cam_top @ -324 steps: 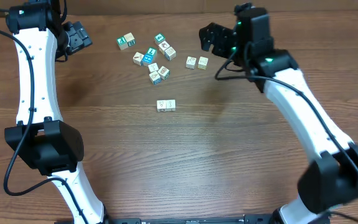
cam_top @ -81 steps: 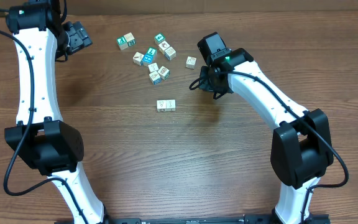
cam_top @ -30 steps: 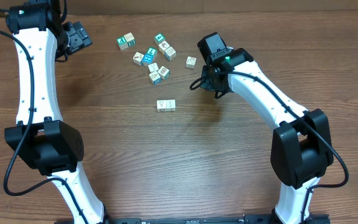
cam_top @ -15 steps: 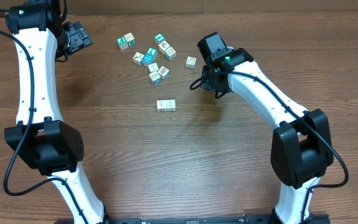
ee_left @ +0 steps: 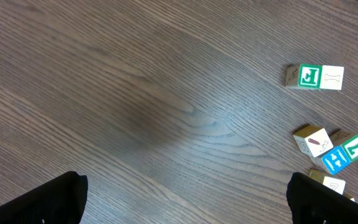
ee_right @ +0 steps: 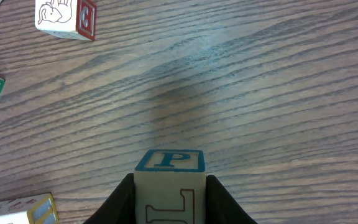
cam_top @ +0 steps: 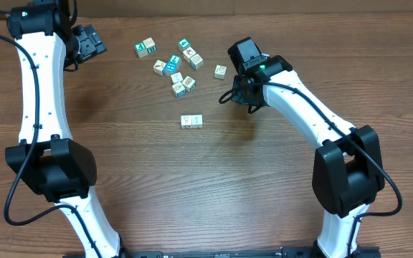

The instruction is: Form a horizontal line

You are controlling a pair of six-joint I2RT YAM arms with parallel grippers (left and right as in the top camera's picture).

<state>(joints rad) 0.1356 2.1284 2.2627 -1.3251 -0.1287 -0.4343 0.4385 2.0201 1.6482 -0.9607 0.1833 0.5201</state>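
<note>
While tight on P cube (ee_right: 168, 163), R tool (ee_right: 169, 190) near row (cam_top: 191, 121), apart; L tool (ee_left: 185, 199) agape.

a dark wood-grain table (cam_top: 192, 186) carries a two-cube row (cam_top: 191, 121), a loose cube cluster (cam_top: 172, 64) and a lone cube (cam_top: 221, 71).

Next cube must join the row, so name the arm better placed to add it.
Right. The right gripper is shut on the P cube and sits closer to the two-cube row. The left gripper is open, empty and farther off.
</note>
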